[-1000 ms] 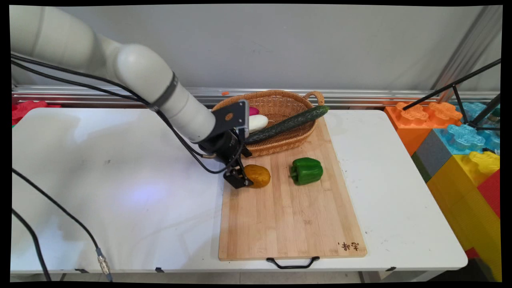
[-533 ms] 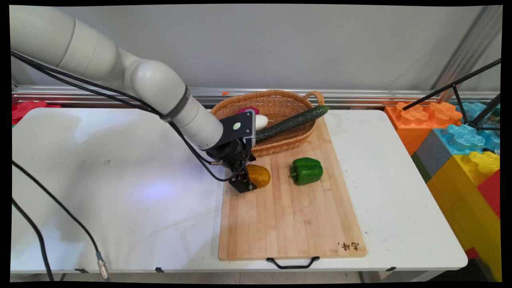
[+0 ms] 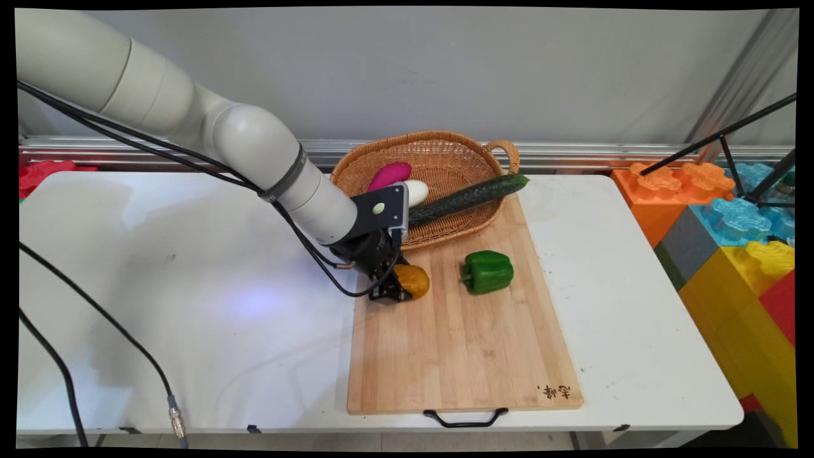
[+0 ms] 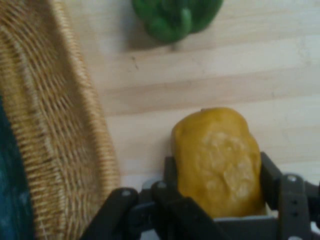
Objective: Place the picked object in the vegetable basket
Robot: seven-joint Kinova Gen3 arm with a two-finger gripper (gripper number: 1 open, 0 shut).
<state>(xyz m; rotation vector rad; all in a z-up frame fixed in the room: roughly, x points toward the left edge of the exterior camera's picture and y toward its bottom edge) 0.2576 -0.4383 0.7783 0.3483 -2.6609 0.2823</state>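
Tilted woven wicker basket (image 3: 445, 166) crowds gripper's far side; green bell pepper (image 3: 487, 271) farther right; wooden cutting board (image 3: 458, 356) bare nearer.

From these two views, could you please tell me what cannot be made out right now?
- Potato, main view: its left part is hidden by the gripper.
- Cucumber, main view: its lower end is behind the arm's wrist.
- Pepper, hand view: cut off by the top edge.
- Basket, hand view: blurred, cut off at left.

Green pepper (image 3: 487, 271) on board (image 3: 464, 356); cucumber (image 3: 467, 198) across basket (image 3: 439, 166).
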